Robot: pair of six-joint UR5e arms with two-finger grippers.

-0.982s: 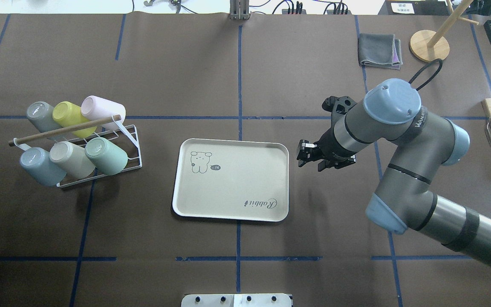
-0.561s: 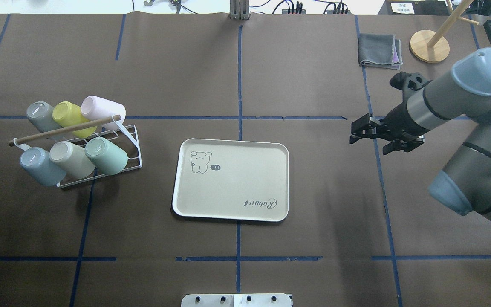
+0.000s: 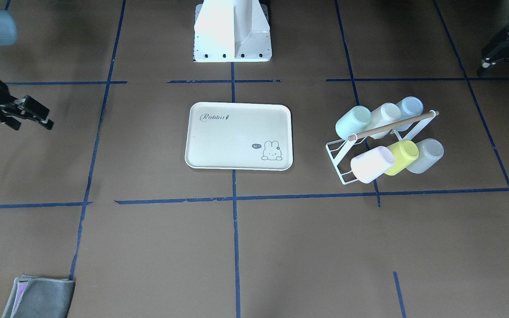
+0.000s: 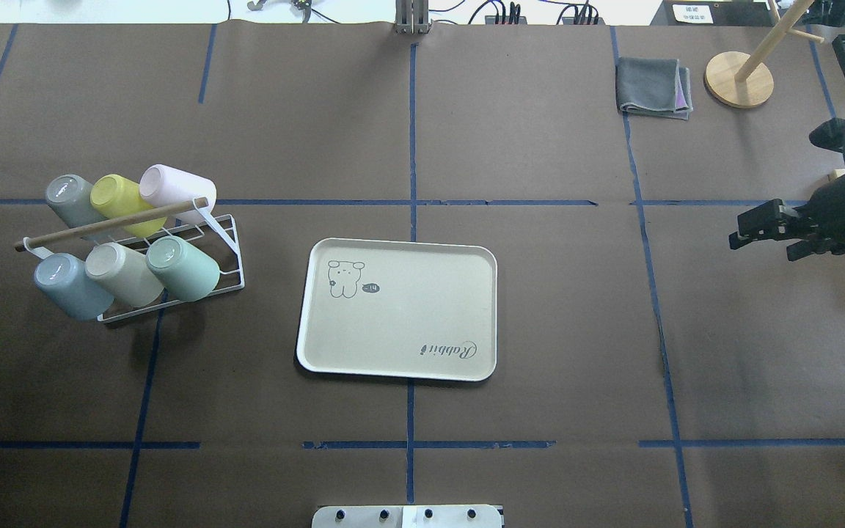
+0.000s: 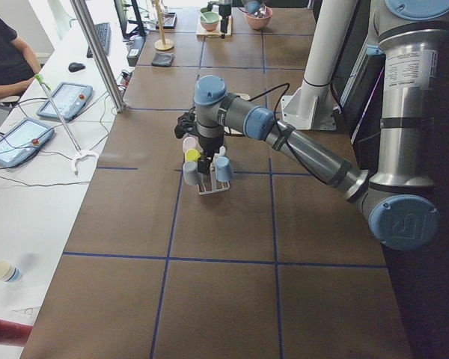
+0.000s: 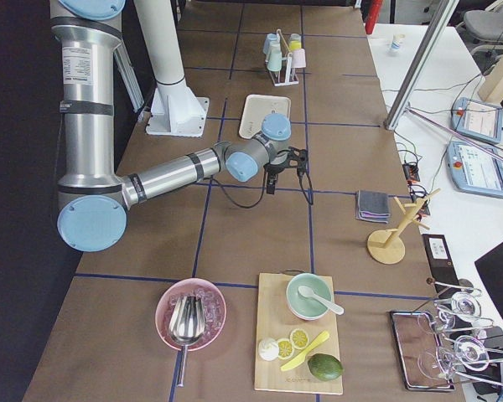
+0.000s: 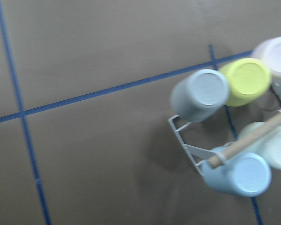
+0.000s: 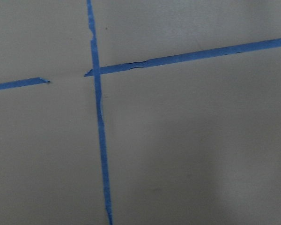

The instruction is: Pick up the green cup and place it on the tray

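The green cup (image 4: 184,268) is pale mint and lies tilted in the front row of a white wire rack (image 4: 230,253) at the table's left, beside a cream cup. It also shows in the front-facing view (image 3: 351,123) and at the right edge of the left wrist view (image 7: 278,147). The cream tray (image 4: 400,323) with its bunny drawing lies at the table's middle and holds nothing. My right gripper (image 4: 738,231) hovers far to the right, open and holding nothing. My left gripper (image 5: 185,129) shows in the exterior left view and at the upper right edge of the front view, high near the rack; I cannot tell its state.
The rack also holds a yellow-green cup (image 4: 118,202), a pink cup (image 4: 173,187), a grey cup (image 4: 70,199), a pale blue cup (image 4: 67,284) and a cream cup (image 4: 123,273). A grey cloth (image 4: 653,86) and a wooden stand (image 4: 738,77) sit at the back right.
My right arm has swung away from the tray's right side to the table's right edge. The cups and the tray have not moved.
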